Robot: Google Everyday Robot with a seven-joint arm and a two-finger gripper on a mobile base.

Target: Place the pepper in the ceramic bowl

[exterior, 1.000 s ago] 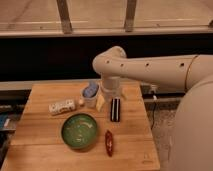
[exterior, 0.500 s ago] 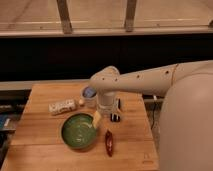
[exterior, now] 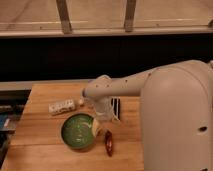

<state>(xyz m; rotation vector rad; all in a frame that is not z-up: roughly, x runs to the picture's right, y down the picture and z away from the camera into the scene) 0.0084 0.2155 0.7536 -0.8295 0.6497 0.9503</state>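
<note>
Camera view shows my arm (exterior: 125, 86) reaching in from the right of the picture over the wooden tabletop (exterior: 40, 147), elbow bent above the back of the board and wrist turned downward. My fingers (exterior: 98, 126) hang at the end of it, a pale shape right at the right-hand rim of the ceramic bowl (exterior: 72, 132), overlapping that rim from this angle. Whether they touch it I cannot tell. They are spread, and have hold of nothing. The ceramic bowl is round, shallow and glossy green with a darker rim, and it sits toward the front middle of the tabletop. The pepper (exterior: 108, 143) lies on the wood just to the right of the bowl, outside it, near its front right edge. It is a slim dark red thing lying roughly front to back, just below my fingers and a little to their right. Behind my wrist a black rectangular bar (exterior: 116, 107) lies on the tabletop, partly covered by my arm. Further left, behind the bowl, a white oblong box (exterior: 61, 106) lies at a slight slant, with a small pale object (exterior: 81, 102) just beside its right end; what that is I cannot make out. My large pale body (exterior: 177, 120) fills the right side of the view.
</note>
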